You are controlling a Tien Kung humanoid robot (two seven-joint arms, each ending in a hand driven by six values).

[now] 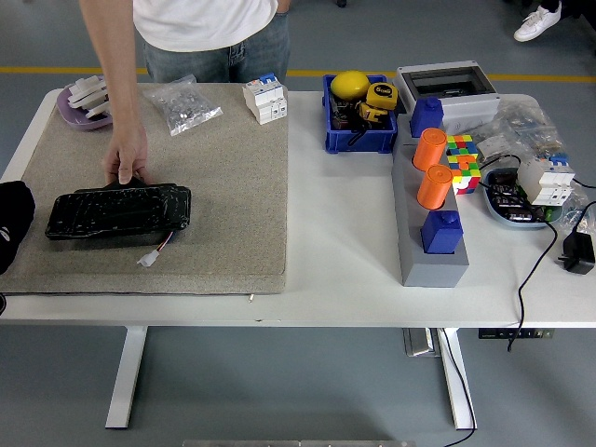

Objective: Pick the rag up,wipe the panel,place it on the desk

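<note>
My left hand (11, 223) sits at the far left edge of the beige mat (233, 214), mostly cut off by the picture's border — all that shows is a black lump, and I cannot tell whether it is bare glove or the rag bunched around it, nor how the fingers stand. My right hand is out of sight. The black panel (119, 210) lies flat on the mat's left part, long side running left to right, its left end near my hand but apart from it; a thin wire with a small white plug (146, 260) trails from its near right corner onto the mat. A person stands beyond the mat's far edge, and the person's hand (126, 160) reaches down with fingertips touching the panel's far edge. On the mat's far left corner rests a purple dish (67, 114) with white parts in it, and further right along that far edge lie a clear bag of small hardware (182, 107) and a white circuit breaker (264, 99) (standing upright). Right of the mat, on the white table (335, 242), sits a blue bin (352, 138) with a yellow object inside.
</note>
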